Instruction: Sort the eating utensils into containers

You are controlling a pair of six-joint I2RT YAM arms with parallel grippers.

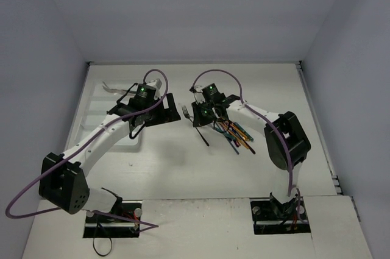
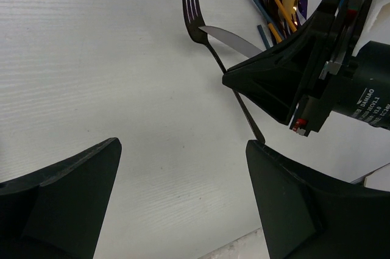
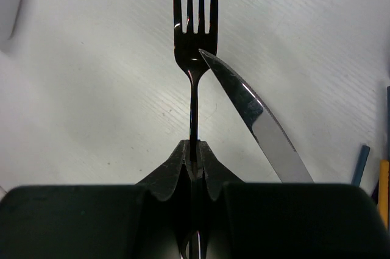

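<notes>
A dark fork (image 3: 194, 58) is held over the white table, tines pointing away. My right gripper (image 3: 194, 152) is shut on its thin handle. A silver knife (image 3: 262, 125) lies just right of the fork, its tip touching the fork's neck. From above, the right gripper (image 1: 202, 119) sits over the fork (image 1: 187, 113), left of a pile of coloured utensils (image 1: 237, 134). My left gripper (image 2: 183, 173) is open and holds nothing, hovering over bare table near the fork's tines. The white tray (image 1: 91, 113) lies under the left arm, mostly hidden.
The right gripper's body (image 2: 317, 76) crowds the left wrist view at close range. A silver utensil (image 1: 113, 87) pokes out at the tray's far end. White walls close in the table at the back and on both sides.
</notes>
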